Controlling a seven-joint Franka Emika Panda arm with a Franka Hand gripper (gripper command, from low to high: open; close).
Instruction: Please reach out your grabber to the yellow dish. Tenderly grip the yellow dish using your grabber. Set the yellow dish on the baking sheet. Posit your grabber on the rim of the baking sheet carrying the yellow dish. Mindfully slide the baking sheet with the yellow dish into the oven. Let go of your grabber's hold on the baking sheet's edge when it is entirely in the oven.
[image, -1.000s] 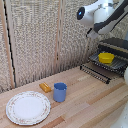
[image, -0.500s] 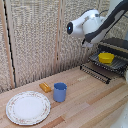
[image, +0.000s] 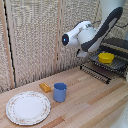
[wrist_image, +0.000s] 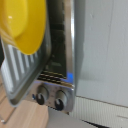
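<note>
- One yellow dish (image: 105, 57) sat on the baking sheet (image: 100, 68) before the oven (image: 116, 50).
- Grabber: jaws hidden, couldn't tell.
- Blue cup (image: 60, 92) stood well away from the oven.

A pale wooden bench (image: 85, 105) of jointed planks stands before a beige woven-reed wall screen (image: 35, 40) (evenly, softly lit).

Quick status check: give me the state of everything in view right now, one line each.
yellow dish: resting on the baking sheet
baking sheet: pulled out, not fully inside the oven
oven: door down, open
pincer: not visible, state cannot be told
blue cup: upright on the table
patterned plate: flat, nothing on it
orange block: lying beside the cup
</note>
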